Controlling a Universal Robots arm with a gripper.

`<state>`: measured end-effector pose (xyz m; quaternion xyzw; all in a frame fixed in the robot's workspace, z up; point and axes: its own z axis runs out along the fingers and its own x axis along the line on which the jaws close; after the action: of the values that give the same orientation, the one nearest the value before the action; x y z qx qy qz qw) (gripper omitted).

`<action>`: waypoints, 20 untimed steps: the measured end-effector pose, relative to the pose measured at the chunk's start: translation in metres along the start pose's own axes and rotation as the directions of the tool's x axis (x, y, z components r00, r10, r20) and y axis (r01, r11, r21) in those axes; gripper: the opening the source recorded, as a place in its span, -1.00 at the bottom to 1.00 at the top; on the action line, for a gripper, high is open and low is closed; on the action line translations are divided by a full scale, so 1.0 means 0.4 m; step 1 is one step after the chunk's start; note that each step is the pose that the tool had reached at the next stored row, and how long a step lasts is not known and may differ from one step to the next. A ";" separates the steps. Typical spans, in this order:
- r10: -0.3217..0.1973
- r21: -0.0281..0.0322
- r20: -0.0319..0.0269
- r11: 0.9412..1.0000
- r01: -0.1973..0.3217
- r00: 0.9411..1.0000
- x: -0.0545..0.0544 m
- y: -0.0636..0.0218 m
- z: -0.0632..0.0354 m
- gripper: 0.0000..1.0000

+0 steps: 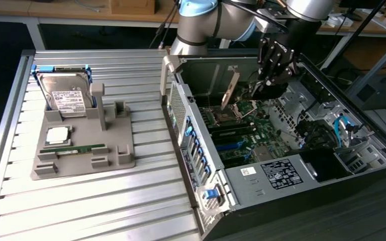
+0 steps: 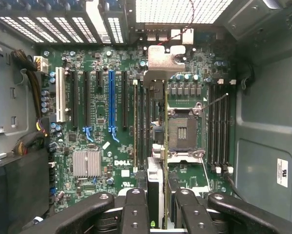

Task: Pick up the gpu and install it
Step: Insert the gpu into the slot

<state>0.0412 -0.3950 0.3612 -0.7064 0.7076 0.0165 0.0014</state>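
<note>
Gripper (image 2: 160, 197), jaws part-closed, apparently grips the gpu (image 2: 165, 61) edge-on over the motherboard (image 2: 99, 141).

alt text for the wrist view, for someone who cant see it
The gripper holds the gpu edge-on above the motherboard inside an open computer case. The card sits between the blue expansion slot and the processor socket.

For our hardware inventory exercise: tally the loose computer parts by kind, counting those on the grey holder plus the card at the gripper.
hard drive: 1
processor chip: 1
memory stick: 1
gpu: 1
Total: 4
</note>
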 end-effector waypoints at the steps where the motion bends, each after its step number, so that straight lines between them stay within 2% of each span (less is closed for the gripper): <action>1: 0.000 0.000 0.000 1.000 0.000 1.000 0.000 0.000 0.001 -0.47; 20: 0.000 0.000 0.000 1.000 0.000 1.000 0.001 0.000 0.013 -0.47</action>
<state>0.0412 -0.3954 0.3560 -0.7064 0.7076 0.0165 0.0013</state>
